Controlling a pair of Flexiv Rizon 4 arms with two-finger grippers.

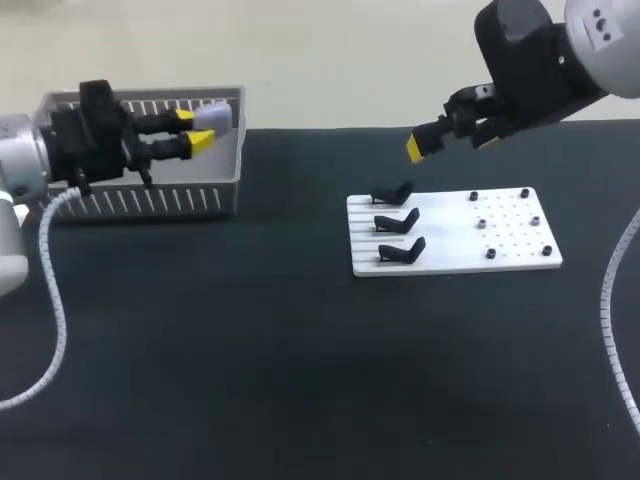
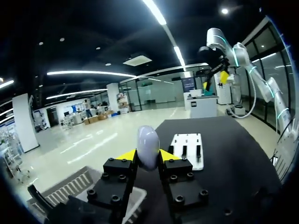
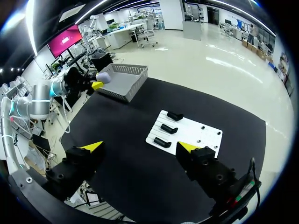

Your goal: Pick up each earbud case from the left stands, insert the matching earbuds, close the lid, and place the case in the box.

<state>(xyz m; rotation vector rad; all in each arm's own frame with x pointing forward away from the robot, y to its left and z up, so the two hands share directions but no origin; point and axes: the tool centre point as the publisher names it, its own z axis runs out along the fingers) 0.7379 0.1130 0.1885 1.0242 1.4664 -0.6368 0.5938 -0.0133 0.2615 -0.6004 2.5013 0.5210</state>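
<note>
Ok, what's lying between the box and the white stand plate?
Nothing, just bare black table between the box and the stand plate, as the head view shows.

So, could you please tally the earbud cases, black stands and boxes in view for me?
earbud case, in the left claw: 1
black stands: 3
box: 1
Total: 5

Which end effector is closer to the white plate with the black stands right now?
Right. The right end effector hovers close to the plate, above it; the left end effector is far off at the basket, holding the earbud case.
</note>
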